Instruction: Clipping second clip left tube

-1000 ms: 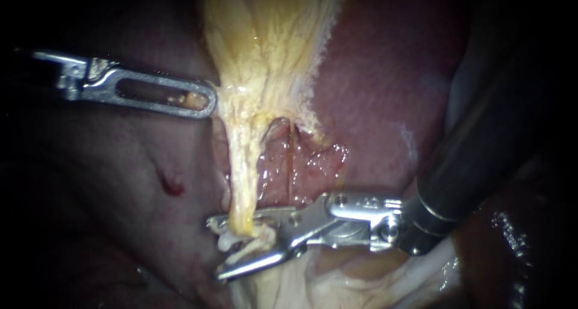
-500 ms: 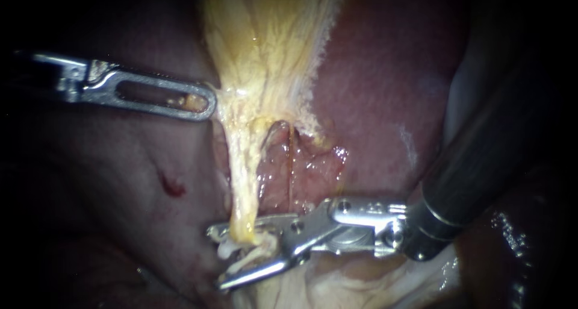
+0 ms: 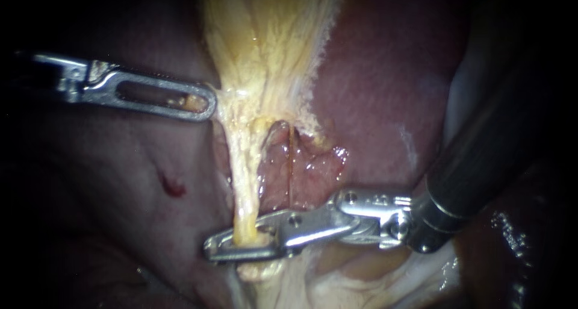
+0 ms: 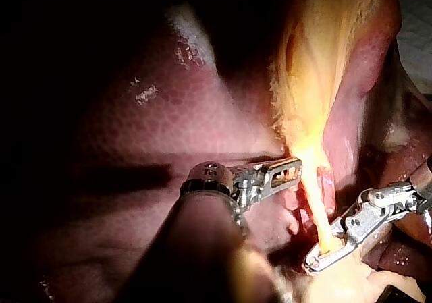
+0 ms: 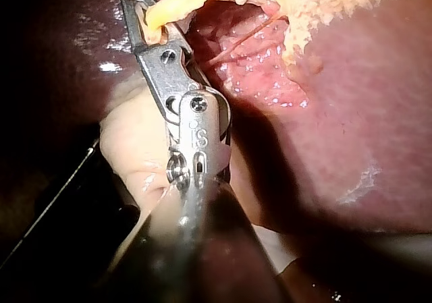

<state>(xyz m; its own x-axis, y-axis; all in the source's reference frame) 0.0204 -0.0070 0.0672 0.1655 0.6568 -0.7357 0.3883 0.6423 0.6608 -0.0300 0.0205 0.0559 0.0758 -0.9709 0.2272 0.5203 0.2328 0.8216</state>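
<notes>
Right instrument [image 3: 241, 247]: jaws clenched across tube [image 3: 244, 176] at its lower end, pinching it from both sides, tips just past its left edge. Left instrument [image 3: 201, 102]: jaws closed on gallbladder [image 3: 265, 38] edge, tenting it sideways, well apart from right jaws. Tube taut, upright. Thin strand [image 3: 291, 158] just right of tube. Bare liver [image 3: 373, 86] either side; right shaft comes in from upper right.

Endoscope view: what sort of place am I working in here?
A surgical field on organ tissue, probably a bench setup: dark red liver behind a pale yellow gallbladder, and my right instrument, its jaws shut on the left tube.
</notes>
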